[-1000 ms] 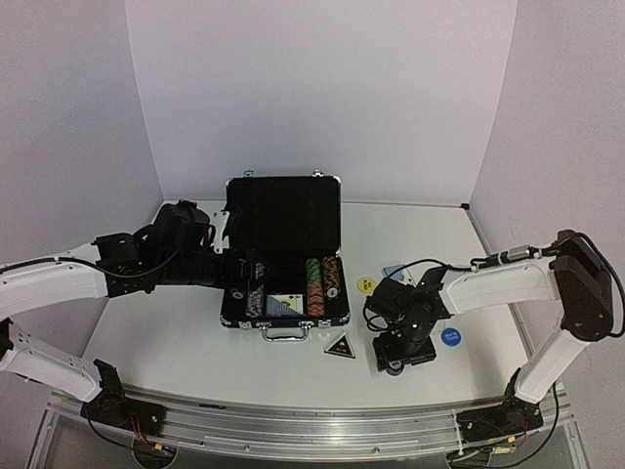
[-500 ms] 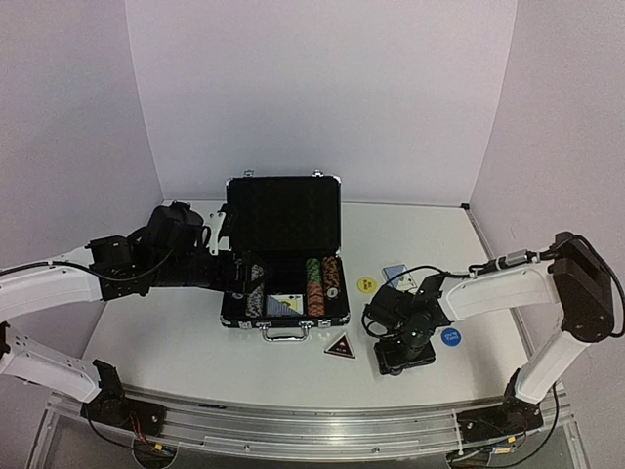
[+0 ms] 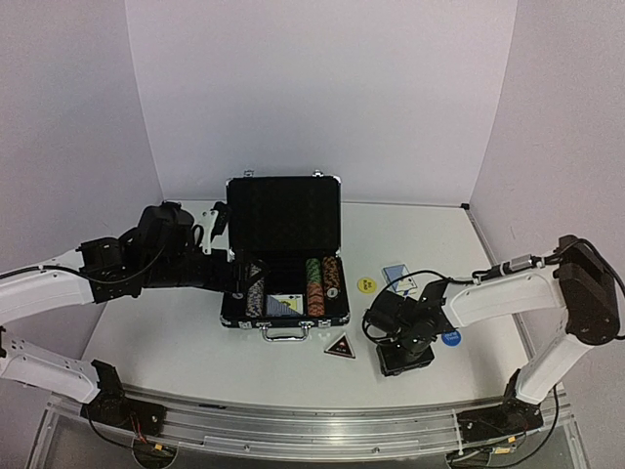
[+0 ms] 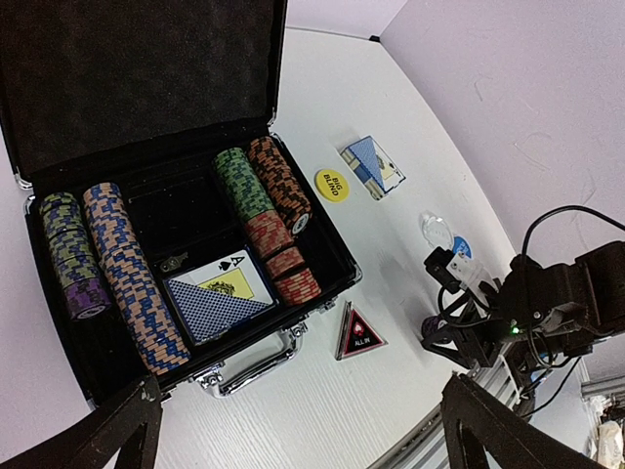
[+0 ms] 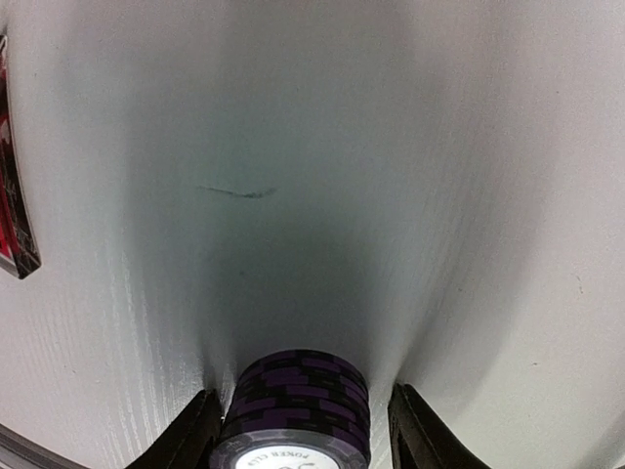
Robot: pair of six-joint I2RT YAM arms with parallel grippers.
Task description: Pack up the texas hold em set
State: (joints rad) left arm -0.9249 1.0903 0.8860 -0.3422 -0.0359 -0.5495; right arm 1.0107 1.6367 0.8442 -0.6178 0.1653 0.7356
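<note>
The black silver-edged briefcase lies open, its lid upright. Rows of striped poker chips and a blue card deck lie inside. My left gripper hovers open above the case's left side, holding nothing. My right gripper is down on the table right of the dark triangular marker. Its fingers straddle a short stack of purple chips. The left finger touches the stack, while a gap shows at the right finger.
A second blue card deck, a yellow disc, a blue disc and a clear disc lie on the white table right of the case. The metal rail runs along the near edge, with walls behind and beside.
The right gripper's jaws have narrowed around the purple chip stack. The left arm has drawn back slightly to the left.
</note>
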